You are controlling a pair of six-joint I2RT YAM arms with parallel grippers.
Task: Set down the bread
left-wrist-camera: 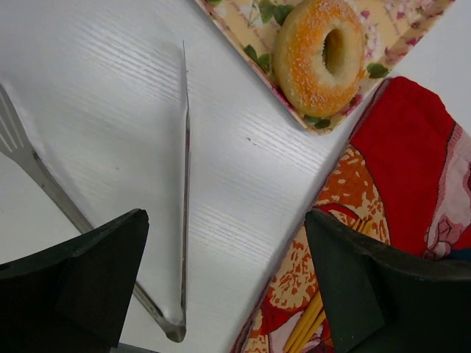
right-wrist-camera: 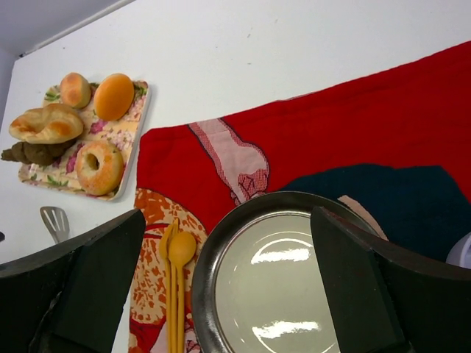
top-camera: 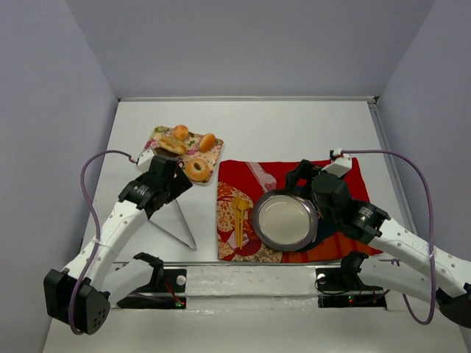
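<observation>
The left fingers (left-wrist-camera: 88,272) are spread and hold nothing, hanging over the tongs (left-wrist-camera: 185,184) that lie flat on the worktop (left-wrist-camera: 110,88). The ring bread (left-wrist-camera: 320,55) sits at the near corner of the floral tray (left-wrist-camera: 243,29), with 4 other pieces behind it. The right fingers (right-wrist-camera: 81,279), also spread and bare, hover above the plate (right-wrist-camera: 208,257). Likely trouble: the thin tongs could skid or pivot under an off-centre pinch, and a loose hold could drop the bread short of the plate

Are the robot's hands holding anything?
No, nothing. The left gripper is open over the tongs on the table; the right gripper is open over the plate.
</observation>
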